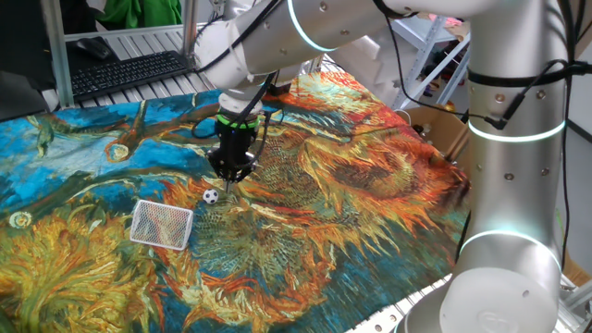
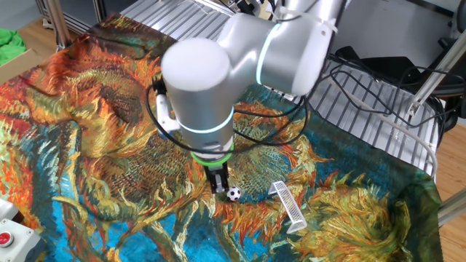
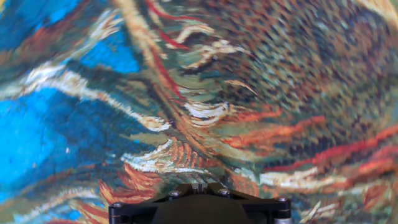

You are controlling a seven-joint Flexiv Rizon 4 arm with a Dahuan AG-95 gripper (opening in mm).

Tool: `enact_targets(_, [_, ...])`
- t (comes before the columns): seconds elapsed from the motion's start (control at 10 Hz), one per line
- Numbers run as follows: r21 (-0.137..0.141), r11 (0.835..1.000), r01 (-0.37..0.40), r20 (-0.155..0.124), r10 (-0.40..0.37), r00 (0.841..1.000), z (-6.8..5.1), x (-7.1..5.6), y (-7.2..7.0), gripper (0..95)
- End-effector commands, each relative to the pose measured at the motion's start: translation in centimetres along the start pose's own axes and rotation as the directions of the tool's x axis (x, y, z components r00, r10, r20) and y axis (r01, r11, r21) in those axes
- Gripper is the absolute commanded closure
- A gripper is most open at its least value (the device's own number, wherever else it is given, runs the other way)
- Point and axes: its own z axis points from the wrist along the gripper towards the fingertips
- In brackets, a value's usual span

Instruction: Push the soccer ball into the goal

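The fingers (image 1: 231,176) point straight down at the worktop (image 1: 370,213), and they look close together with nothing between them, though the tips are dark and small, so I cannot tell for sure. In the hand view only the dark base of the hand (image 3: 199,208) shows at the bottom, and past it there is just the painted cloth (image 3: 205,106) with blue, orange and green swirls. The soccer ball (image 1: 211,196) sits on the cloth just beside the fingers, very near them. In the other fixed view the soccer ball (image 2: 233,193) also lies right next to the fingers (image 2: 219,185). A bit further from the fingers, past the ball, is the goal (image 1: 162,224), a little white frame with net, apart from the ball. The cloth covers most of the worktop and shows big sunflower shapes. Further away from the fingers, at the edge of the cloth, a black keyboard (image 1: 129,72) rests on a grey metal top. Behind it there is something bright green (image 1: 143,11). A brown cardboard box (image 1: 444,129) stands beside the worktop, and the big silver arm (image 1: 513,166) rises on that side.
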Motion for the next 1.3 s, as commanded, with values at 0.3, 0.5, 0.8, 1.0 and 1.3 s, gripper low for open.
enact_targets(0.3, [-0.04,0.995,-0.096,0.001,0.097,0.995,0.2,0.1,0.3,95.0])
enact_targets(0.5, [-0.053,0.991,-0.12,0.013,0.121,0.993,0.6,0.0,0.8,95.0])
enact_targets(0.8, [-0.076,0.985,-0.153,0.013,0.154,0.988,1.1,0.8,1.3,95.0])
enact_targets(1.0, [-0.082,0.977,-0.194,0.014,0.196,0.98,1.9,2.7,2.1,95.0])
enact_targets(1.3, [-0.085,0.97,-0.227,0.014,0.229,0.973,2.3,5.4,2.7,95.0])
